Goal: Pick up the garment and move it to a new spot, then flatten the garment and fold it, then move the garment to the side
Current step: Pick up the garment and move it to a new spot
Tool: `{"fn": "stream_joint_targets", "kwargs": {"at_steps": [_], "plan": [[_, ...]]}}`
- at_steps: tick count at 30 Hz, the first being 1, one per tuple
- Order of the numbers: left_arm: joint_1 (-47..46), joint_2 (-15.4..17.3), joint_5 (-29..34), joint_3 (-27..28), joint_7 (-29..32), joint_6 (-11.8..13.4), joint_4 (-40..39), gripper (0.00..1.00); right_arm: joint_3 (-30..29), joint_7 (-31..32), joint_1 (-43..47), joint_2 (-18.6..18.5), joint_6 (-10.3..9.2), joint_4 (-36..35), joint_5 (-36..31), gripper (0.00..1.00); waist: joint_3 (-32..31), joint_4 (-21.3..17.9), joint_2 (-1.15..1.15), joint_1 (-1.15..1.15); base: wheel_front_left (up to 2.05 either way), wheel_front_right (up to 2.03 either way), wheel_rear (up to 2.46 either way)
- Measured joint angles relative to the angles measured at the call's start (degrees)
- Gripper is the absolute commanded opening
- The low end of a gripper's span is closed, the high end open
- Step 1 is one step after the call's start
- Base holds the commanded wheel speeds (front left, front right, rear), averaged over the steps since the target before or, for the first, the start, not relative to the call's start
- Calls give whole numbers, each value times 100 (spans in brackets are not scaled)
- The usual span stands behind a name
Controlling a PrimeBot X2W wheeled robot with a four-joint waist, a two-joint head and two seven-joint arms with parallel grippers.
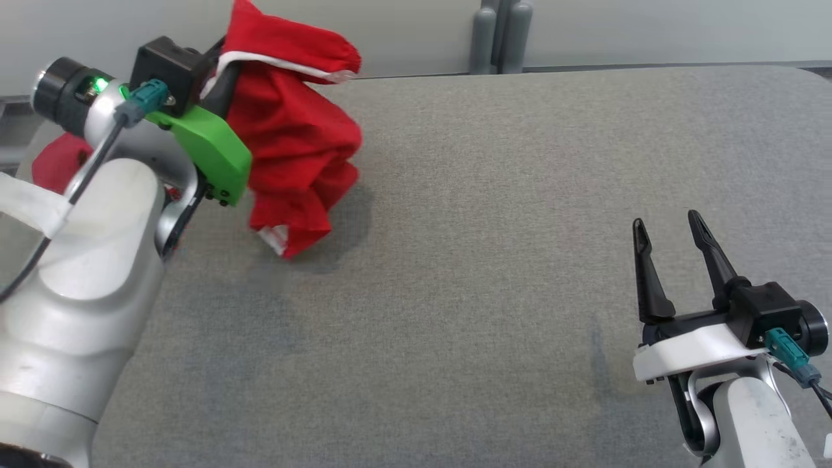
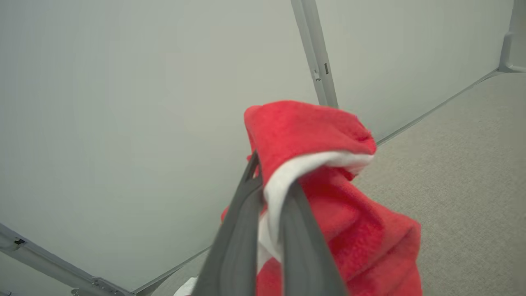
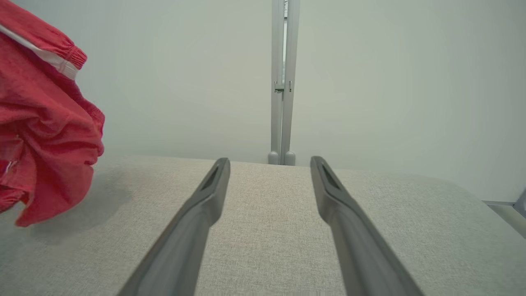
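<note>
Clamping left gripper [image 2: 271, 181]: pinched tight on white-trimmed edge of garment [image 1: 292, 143]
garment: red, bunched, hanging over far-left part of table [image 1: 520, 260]
right gripper [image 1: 666, 221]: fingers spread wide, over table's near right

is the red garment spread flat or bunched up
Bunched up, not spread: the red garment hangs in crumpled folds from the left gripper, pinched at its white-trimmed edge.

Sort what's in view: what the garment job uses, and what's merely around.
Job: crumpled red fabric garment with white trim; left gripper, fingers shut on it; open right gripper; grey fabric-covered table.
Merely around: grey metal post; pale wall panels.
</note>
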Motion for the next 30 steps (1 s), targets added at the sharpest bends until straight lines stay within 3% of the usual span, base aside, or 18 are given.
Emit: {"fn": "stream_joint_targets", "kwargs": {"at_steps": [6, 11, 19, 30], "plan": [[288, -363, -66, -181, -46, 59, -333, 0, -13, 0, 23, 0, 0, -22, 0, 100, -2, -414, 0, 0, 0, 0, 0], [623, -886, -227, -322, -190, 198, -279, 0, -2, 0, 30, 0, 0, -41, 16, 100, 71, -693, 0, 0, 0, 0, 0], [1003, -1524, -292, -546, -510, 333, 548, 0, 82, 0, -26, 0, 0, -48, 105, 100, 324, -976, 0, 0, 0, 0, 0], [1272, -1890, -590, -877, -853, 339, 1483, 0, 260, 0, -118, 0, 0, 8, 202, 100, 606, -1157, 1, 0, 0, 0, 0]]}}
